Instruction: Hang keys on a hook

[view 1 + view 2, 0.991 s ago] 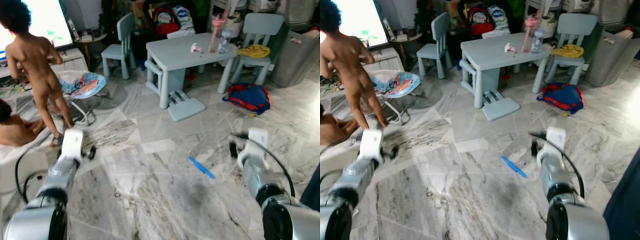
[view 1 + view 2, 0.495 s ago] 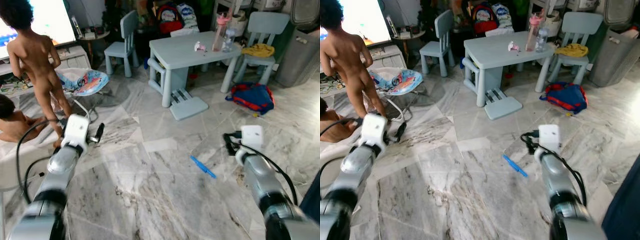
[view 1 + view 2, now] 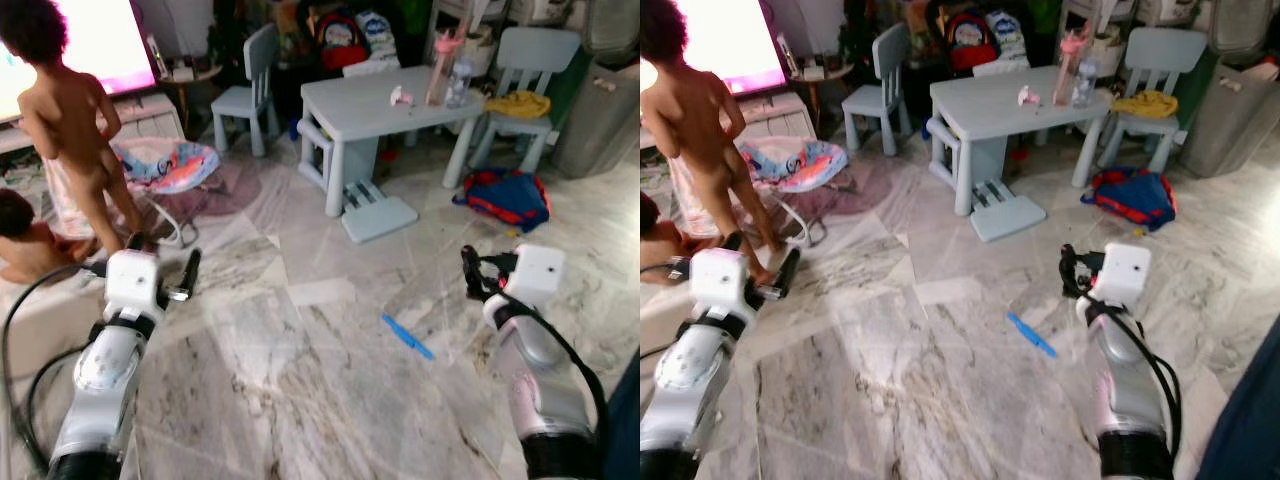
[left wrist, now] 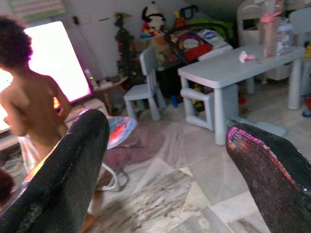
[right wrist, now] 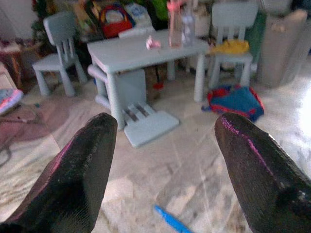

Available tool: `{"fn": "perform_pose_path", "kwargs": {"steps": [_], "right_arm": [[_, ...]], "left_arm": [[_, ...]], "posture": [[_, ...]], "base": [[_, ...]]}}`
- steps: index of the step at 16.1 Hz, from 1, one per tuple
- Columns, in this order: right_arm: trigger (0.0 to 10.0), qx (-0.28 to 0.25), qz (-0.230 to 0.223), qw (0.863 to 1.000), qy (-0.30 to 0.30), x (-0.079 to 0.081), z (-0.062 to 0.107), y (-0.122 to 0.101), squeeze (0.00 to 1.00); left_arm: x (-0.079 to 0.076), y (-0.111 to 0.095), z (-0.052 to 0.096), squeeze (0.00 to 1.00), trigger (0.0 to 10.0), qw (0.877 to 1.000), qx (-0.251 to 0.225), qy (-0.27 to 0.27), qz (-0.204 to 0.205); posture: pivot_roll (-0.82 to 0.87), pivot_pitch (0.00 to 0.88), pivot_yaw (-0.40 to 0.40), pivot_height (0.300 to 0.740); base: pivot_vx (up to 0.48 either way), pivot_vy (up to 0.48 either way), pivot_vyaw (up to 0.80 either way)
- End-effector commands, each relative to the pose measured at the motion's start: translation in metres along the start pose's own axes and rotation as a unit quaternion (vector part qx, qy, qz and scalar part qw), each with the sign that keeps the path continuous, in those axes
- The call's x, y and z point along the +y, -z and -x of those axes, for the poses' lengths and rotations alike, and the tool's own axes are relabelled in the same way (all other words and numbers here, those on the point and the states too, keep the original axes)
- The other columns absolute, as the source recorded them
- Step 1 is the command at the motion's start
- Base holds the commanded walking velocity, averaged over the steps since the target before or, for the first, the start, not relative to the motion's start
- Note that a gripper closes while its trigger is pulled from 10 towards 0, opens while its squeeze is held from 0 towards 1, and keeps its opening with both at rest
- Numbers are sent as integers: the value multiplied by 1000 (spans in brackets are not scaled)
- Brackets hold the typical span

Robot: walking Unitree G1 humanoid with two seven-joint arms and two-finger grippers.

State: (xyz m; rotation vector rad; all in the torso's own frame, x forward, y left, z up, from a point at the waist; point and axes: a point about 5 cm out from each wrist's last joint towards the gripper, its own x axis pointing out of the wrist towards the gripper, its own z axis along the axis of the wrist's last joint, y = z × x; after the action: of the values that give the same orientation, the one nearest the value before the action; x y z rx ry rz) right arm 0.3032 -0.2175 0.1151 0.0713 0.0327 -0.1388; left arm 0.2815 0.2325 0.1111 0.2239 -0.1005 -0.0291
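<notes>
My left gripper (image 4: 165,141) is held out over the marble floor at the left, open, with nothing between its two black fingers (image 4: 63,179). From the head it sits low on the left (image 3: 150,262), close to a standing person (image 3: 75,150). My right gripper (image 5: 165,141) is also open and empty, raised over the floor at the right (image 3: 478,272). It points toward a pale blue child's table (image 5: 141,53).
A second person (image 3: 25,250) sits on the floor at far left by a bright screen (image 3: 90,40). A baby bouncer (image 3: 165,165), small chairs (image 3: 245,90), a tipped-over small chair and a red-blue backpack (image 3: 505,195) stand around the table. A blue stick (image 3: 404,335) lies on the floor.
Both arms have swung up and forward over the last second. The right wrist has drifted to the right, the left one up and slightly left. The camera has shifted a little.
</notes>
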Motion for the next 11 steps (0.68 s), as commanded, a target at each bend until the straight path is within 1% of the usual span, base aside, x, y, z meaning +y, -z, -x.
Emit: {"fn": "perform_pose_path", "kwargs": {"steps": [1,2,3,4,5,6,7,8,9,10,11], "right_arm": [[10000,4,-6,1000,-3,5,6,-5,0],[10000,13,-14,1000,-9,7,11,-5,0],[10000,22,-16,999,-24,10,21,-5,0],[10000,30,-7,999,-32,10,37,0,0],[10000,36,11,999,-36,8,48,3,0],[10000,37,31,998,-31,6,55,5,0],[10000,44,33,998,-30,6,64,6,0],[10000,36,64,997,-34,8,69,4,0],[10000,26,83,996,-27,10,71,0,0],[10000,0,108,994,-27,17,66,-14,0],[10000,-15,116,993,-31,22,62,-22,0]], "left_arm": [[2,-8,5,0,10000,1000,-6,-15,2],[1,-9,10,0,10000,1000,-8,-12,2],[0,-12,18,0,10000,1000,-9,-8,-5],[-2,-12,25,0,10000,1000,-1,-1,5],[3,-14,28,0,10000,1000,-4,-9,-4],[7,-15,29,0,10000,1000,0,-14,-6],[9,-16,30,0,10000,1000,8,-16,11],[9,-19,32,0,10000,1000,10,-18,10],[7,-21,32,12,10000,1000,6,-22,11],[8,-32,29,204,10000,999,-20,-40,2],[12,-46,25,290,10000,997,-50,-51,-4]], "posture": [[-56,0,12,740],[-57,0,18,740],[-53,0,26,740],[-55,0,45,740],[-56,0,54,740],[-56,0,54,740],[-56,0,60,740],[-55,0,59,740],[-59,0,63,740],[-54,0,55,740],[-47,0,47,740]], "base": [[0,0,0],[0,0,0],[0,0,0],[0,0,0],[0,0,0],[0,0,0],[0,0,0],[0,0,0],[0,0,0],[0,0,0],[0,0,0]]}}
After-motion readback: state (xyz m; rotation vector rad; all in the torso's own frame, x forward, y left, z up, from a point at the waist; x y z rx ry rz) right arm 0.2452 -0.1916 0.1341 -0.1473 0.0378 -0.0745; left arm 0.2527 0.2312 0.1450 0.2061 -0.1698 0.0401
